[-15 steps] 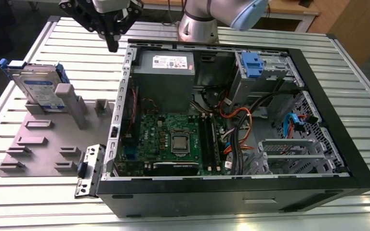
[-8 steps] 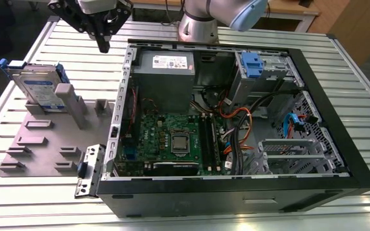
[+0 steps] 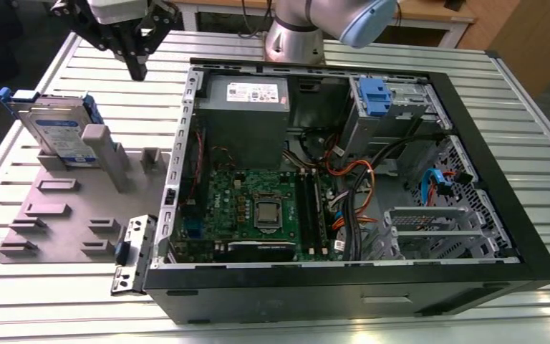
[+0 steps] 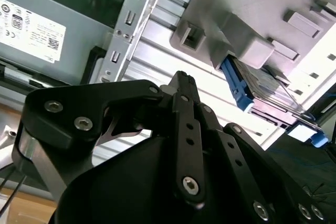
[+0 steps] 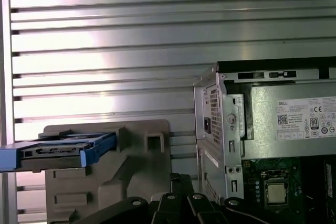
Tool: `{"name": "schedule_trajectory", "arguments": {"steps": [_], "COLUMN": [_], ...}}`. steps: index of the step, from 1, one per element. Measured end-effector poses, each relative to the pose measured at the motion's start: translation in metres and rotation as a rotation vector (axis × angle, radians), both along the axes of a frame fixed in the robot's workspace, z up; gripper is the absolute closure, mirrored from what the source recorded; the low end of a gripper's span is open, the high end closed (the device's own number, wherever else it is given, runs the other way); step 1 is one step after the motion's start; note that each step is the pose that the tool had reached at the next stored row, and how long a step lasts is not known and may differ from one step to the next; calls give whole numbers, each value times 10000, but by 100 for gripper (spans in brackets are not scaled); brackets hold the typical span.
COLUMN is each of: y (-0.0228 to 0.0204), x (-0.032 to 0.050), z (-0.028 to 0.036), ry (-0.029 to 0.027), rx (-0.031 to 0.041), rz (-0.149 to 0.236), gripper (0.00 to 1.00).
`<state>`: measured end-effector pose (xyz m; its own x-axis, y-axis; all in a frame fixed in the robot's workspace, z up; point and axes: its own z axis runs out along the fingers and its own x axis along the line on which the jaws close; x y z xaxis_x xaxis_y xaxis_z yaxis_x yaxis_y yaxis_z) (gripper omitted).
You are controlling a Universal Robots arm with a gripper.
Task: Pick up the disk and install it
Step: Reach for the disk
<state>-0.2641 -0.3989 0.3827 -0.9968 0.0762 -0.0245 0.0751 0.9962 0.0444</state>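
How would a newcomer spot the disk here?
Find the open black computer case; on the exterior view's left of it lies a flat grey fixture plate with posts. The disk stands on edge at that plate's far end: a silver-grey slab with white-and-blue label and blue plastic frame, unlike the grey white-stickered box inside the case.

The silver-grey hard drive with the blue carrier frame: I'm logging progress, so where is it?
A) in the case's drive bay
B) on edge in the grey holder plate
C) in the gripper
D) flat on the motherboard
B: the disk stands on edge in the grey holder plate, with the gripper apart from it.
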Motion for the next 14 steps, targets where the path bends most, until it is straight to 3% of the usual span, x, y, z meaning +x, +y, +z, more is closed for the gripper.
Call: {"name": "schedule_trajectory", "arguments": {"steps": [14], "y": [6], "x": [-374], "z": [-118], "ry": [0], "rx": [-4], "rz": [0], "gripper": [89]}}
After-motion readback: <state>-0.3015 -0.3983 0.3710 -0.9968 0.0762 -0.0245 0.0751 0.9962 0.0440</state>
